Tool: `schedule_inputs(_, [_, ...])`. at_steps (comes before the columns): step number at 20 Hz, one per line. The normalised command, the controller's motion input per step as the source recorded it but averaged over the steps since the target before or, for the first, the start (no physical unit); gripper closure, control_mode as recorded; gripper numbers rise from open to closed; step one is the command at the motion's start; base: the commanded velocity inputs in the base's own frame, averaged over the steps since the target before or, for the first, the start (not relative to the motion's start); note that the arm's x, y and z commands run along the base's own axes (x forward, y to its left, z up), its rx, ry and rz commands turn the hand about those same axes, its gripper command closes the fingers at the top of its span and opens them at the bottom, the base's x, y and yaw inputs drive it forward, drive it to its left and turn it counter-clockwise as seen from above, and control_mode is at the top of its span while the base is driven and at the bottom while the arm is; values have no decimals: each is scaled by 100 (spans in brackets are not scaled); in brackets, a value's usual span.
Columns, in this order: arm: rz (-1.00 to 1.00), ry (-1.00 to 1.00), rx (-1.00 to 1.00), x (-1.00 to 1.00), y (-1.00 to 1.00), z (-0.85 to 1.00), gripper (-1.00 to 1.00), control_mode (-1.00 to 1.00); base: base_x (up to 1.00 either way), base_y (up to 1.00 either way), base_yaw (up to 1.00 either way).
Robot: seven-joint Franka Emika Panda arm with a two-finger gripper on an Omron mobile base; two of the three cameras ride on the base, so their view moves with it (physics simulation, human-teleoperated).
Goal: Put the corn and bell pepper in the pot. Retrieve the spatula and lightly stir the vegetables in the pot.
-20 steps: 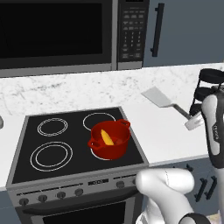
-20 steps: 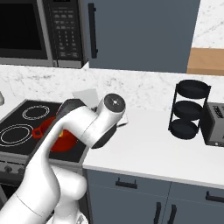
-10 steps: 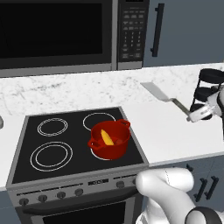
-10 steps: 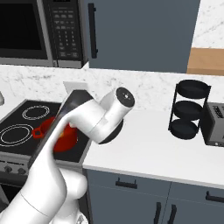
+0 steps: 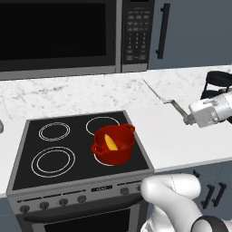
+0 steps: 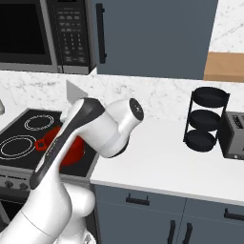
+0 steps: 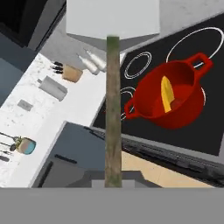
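Tool (image 5: 186, 118) grips the spatula (image 5: 156, 93) above bare counter (image 5: 172, 140), right of the pot (image 5: 113, 145).

It was a home kitchen. A black stove (image 5: 54, 149) sat in a white marble counter (image 5: 181, 136), with a microwave (image 5: 68, 36) and grey cabinets (image 6: 152, 38) above, a toaster (image 6: 233, 134) and tiered rack (image 6: 206, 119) nearby, and a red pot (image 5: 113, 145) on a burner.
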Motion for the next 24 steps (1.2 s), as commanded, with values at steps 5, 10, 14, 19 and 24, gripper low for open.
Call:
schedule_inputs(5, [0, 54, 11, 0, 26, 3, 100, -100, 0, 0, 0])
schedule_inputs(10, [0, 44, 3, 0, 5, 0, 100, -100, 0, 0, 0])
schedule_inputs(14, [-7, 22, 12, 5, 13, -3, 100, -100, 0, 0, 0])
schedule_inputs(19, [-41, 8, 18, 15, 32, 0, 100, -100, 0, 0, 0])
schedule_inputs(24, [-40, 0, 4, 24, 45, 0, 100, -100, 0, 0, 0])
